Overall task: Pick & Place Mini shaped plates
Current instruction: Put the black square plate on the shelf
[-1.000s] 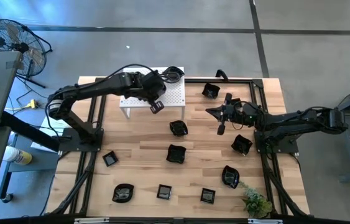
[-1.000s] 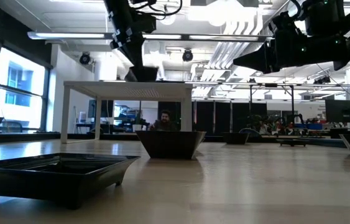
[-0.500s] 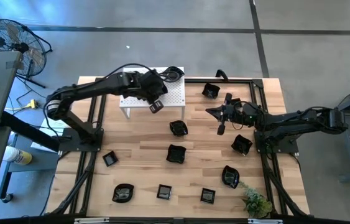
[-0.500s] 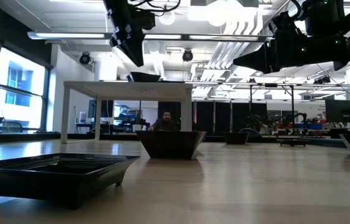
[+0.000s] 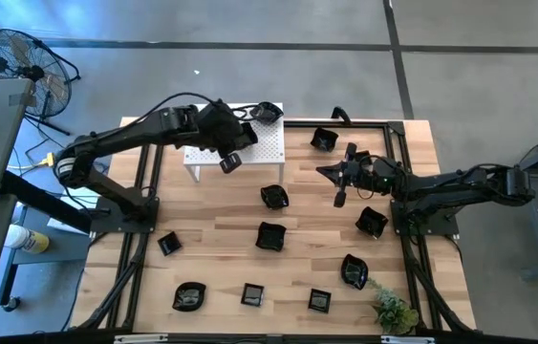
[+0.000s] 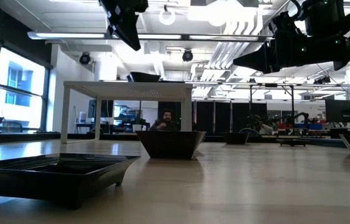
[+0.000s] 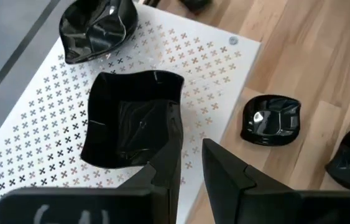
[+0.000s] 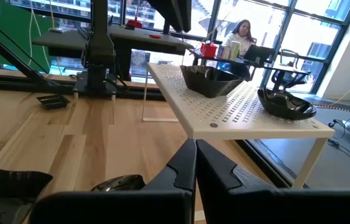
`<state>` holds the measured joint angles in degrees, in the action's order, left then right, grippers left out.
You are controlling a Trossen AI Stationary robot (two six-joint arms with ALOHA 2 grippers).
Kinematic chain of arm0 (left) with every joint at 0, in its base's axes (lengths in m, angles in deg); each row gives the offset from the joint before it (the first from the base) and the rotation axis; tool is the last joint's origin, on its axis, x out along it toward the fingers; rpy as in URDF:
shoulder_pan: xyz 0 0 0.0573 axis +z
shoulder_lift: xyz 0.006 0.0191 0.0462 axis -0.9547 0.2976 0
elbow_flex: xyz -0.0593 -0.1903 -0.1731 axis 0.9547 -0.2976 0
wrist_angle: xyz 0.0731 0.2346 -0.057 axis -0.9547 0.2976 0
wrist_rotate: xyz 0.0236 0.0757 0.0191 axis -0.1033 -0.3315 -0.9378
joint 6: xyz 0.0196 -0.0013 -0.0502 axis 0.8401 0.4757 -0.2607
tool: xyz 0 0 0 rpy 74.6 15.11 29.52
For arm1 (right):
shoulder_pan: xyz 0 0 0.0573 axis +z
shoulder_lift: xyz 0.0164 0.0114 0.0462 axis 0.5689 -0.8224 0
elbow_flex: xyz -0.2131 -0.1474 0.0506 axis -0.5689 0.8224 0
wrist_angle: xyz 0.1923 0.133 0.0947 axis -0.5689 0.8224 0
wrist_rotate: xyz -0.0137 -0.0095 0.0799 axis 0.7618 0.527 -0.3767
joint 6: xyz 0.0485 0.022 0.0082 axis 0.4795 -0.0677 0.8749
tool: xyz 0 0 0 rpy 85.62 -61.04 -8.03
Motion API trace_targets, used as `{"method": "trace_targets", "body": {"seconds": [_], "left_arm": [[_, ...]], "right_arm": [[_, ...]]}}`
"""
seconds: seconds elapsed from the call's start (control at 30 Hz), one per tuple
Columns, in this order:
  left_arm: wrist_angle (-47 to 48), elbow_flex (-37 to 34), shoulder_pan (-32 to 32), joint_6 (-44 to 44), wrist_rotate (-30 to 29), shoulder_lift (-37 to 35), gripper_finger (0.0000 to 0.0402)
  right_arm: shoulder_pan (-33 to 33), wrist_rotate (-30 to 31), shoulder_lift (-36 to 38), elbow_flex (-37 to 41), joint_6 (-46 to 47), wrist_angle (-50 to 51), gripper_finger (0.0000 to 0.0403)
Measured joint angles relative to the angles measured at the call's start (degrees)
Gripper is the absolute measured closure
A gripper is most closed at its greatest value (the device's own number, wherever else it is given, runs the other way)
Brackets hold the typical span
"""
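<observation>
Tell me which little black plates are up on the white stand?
Two: a square plate under the left end effector, and a round crumpled one by the stand's far corner. All others sit on the wood.

A light wooden table (image 5: 211,239) with a black frame carries a white perforated platform (image 5: 264,153) near its far edge, which bears two black dishes (image 7: 131,118). Nine more mini shaped plates (image 5: 270,236) lie scattered over the boards, and a small green plant (image 5: 395,311) stands at the near right corner.

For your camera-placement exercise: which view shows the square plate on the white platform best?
Left wrist view: the square plate fills it from above. Right wrist shows it side-on; low shows only its rim; in the high view, the arm hides it.
</observation>
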<state>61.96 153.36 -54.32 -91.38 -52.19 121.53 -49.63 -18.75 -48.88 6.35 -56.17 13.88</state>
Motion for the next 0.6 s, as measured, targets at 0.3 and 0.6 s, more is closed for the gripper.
{"method": "trace_targets", "body": {"seconds": [0.3, 0.6], "left_arm": [[-6.31, -3.00, 0.00, 3.13, 3.08, -2.86, 0.0377], [-19.60, -13.75, -0.91, 6.32, 5.59, -9.42, 0.0399]], "right_arm": [[0.01, -0.76, 0.00, 0.00, 0.00, 0.00, 0.0400], [-0.01, -0.83, 0.00, 0.00, 0.00, 0.00, 0.0400]]}}
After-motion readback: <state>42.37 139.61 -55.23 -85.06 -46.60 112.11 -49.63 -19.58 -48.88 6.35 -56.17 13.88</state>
